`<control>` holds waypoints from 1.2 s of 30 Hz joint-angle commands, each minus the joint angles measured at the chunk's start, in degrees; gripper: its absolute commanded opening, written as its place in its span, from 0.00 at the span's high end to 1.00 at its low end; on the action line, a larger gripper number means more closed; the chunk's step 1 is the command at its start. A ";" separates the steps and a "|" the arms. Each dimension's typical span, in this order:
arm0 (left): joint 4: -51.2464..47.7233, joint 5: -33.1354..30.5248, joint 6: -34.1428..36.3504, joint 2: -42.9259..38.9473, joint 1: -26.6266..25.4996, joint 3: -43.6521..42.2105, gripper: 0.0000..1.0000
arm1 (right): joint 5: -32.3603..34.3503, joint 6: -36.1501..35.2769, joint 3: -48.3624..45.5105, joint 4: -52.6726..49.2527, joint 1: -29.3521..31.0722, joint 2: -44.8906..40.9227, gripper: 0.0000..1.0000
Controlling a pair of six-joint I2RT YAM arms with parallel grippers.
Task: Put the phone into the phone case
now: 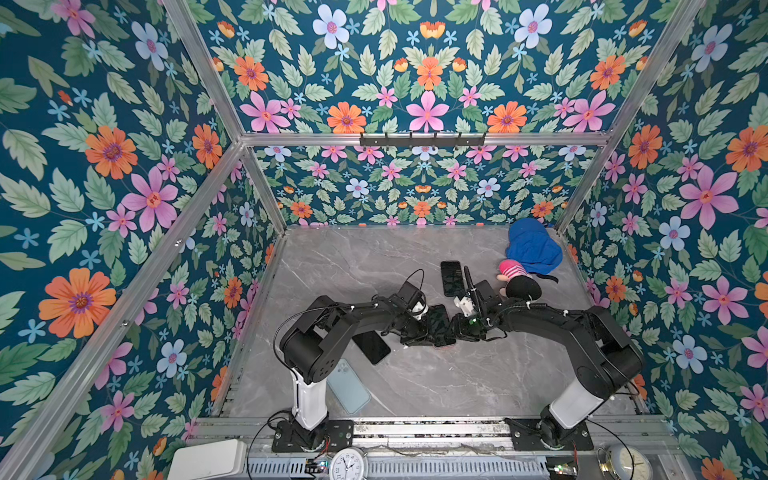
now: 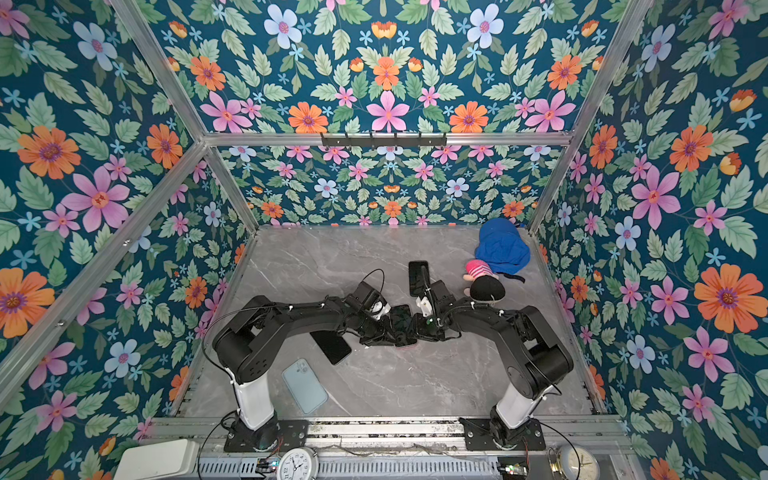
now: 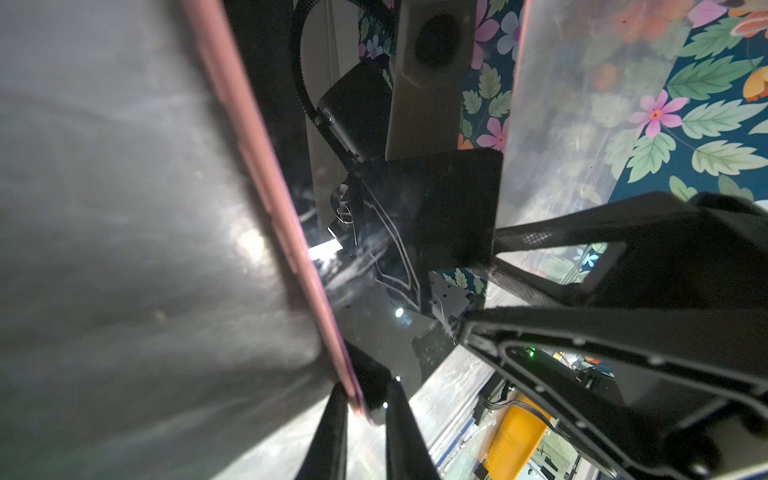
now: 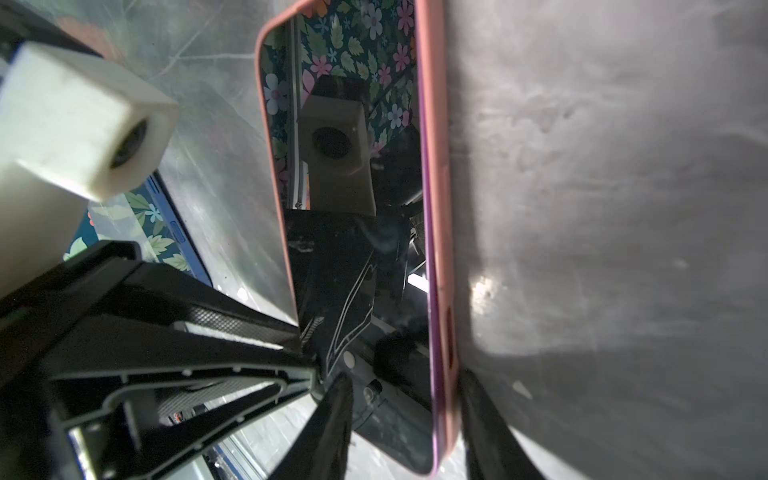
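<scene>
A black phone [image 1: 438, 322] sits screen-out in a pink phone case [image 4: 434, 166], tilted up off the marble table between both arms in both top views. My left gripper [image 3: 368, 411] is shut on one near corner, one finger on the pink case [image 3: 257, 166] and the other on the phone's glass [image 3: 374, 324]. My right gripper [image 4: 405, 399] straddles the other near corner. One of its fingers [image 4: 486, 424] lies against the pink edge, and the other's tip is at the screen [image 4: 353, 270]. Whether that one presses I cannot tell.
A second black phone [image 1: 451, 277] lies just behind the right wrist, and another [image 1: 371, 347] lies partly under the left arm. A pale blue phone [image 1: 348, 386] lies face down by the left base. A doll [image 1: 521, 286] and blue cloth [image 1: 534, 247] fill the back right corner.
</scene>
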 commanded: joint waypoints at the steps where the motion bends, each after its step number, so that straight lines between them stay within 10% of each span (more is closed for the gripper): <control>1: -7.74 -10.20 3.33 1.04 -0.17 -0.24 0.84 | -3.41 0.44 -0.67 -1.30 0.42 -1.53 0.57; 11: -11.89 -11.09 1.89 -3.81 -1.94 0.95 0.58 | -4.27 1.23 -1.85 -0.12 0.55 -1.75 0.57; 29: -6.05 -10.38 0.87 -2.40 -1.95 -3.91 0.97 | -4.31 2.52 -2.05 1.45 2.38 -1.06 0.57; 36: -5.23 -10.27 1.10 -2.98 -1.23 -5.03 0.98 | -3.70 2.70 -1.68 1.13 2.86 -1.06 0.57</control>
